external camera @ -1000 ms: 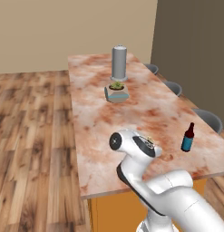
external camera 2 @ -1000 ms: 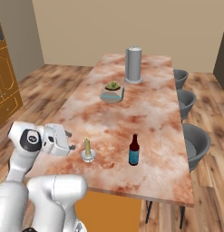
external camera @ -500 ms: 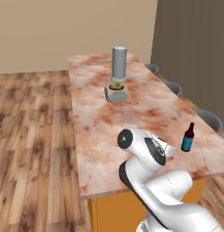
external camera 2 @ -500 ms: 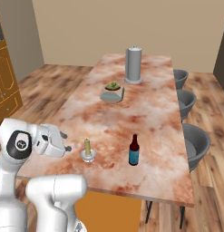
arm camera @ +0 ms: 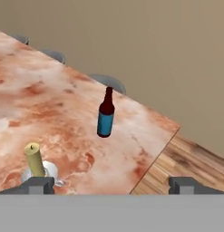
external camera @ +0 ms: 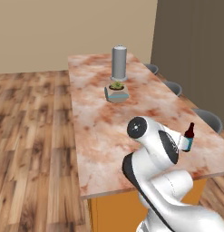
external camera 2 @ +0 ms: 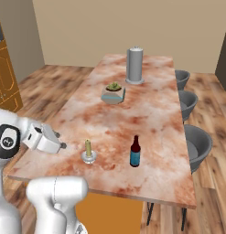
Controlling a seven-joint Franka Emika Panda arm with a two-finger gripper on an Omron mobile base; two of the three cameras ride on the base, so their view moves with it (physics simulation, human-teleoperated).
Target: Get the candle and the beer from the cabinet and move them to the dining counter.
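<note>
Candle [external camera 2: 88,149] and beer [external camera 2: 135,152] both stand upright on the dining counter [external camera 2: 151,114] — beer beside the candle, apart from it, near the counter's front end. Gripper [external camera 2: 61,146] spread wide, empty — just beside the candle.

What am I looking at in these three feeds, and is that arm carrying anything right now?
It is a white robot arm on a driving base. Two cameras ride behind it, left and right; the third sits on its hand. All face the long reddish marble dining counter. On it stand the pale yellow candle on a round dish, the dark brown beer bottle with a blue label, a tall grey cylinder and a small potted plant. The end effector is open, beside the candle, holding nothing.
</note>
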